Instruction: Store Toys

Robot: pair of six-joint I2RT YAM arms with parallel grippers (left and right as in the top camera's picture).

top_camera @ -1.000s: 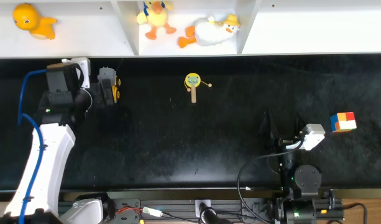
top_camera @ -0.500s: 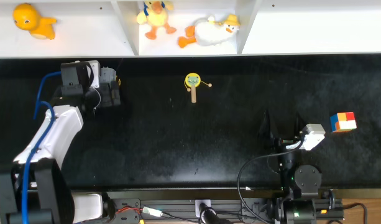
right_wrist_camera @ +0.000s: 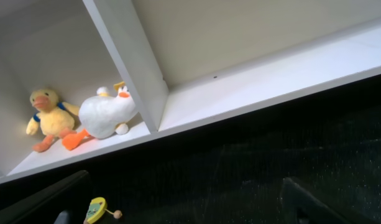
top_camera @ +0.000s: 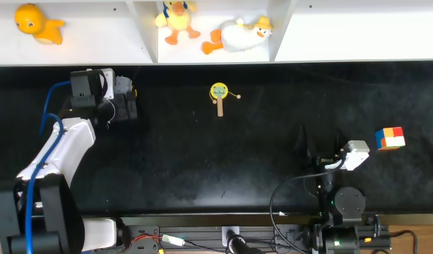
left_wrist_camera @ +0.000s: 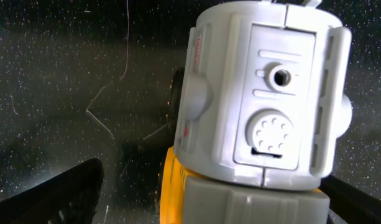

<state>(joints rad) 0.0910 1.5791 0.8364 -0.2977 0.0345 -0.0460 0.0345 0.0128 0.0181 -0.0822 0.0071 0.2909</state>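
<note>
A grey-and-white toy robot with a yellow part [left_wrist_camera: 258,93] lies on the black table near the shelf, at the left [top_camera: 123,86]. My left gripper [top_camera: 124,106] stands open around it, and one finger [left_wrist_camera: 53,196] is clearly apart from the toy's side. A small yellow rattle drum with a wooden handle [top_camera: 219,92] lies at the middle back; it also appears in the right wrist view [right_wrist_camera: 97,210]. A coloured cube [top_camera: 390,138] sits at the right. My right gripper [top_camera: 318,141] hangs open and holds nothing, well above the table at the right.
The white shelf [top_camera: 343,32] runs along the back. It holds a yellow duck [top_camera: 38,23], a duck plush [top_camera: 177,20] and a white goose plush [top_camera: 237,35]. Its right compartment has free room. Cables lie along the front edge.
One second ago the left arm's wrist was higher and slightly farther left; it has come down over the toy robot. The right arm has not moved.
</note>
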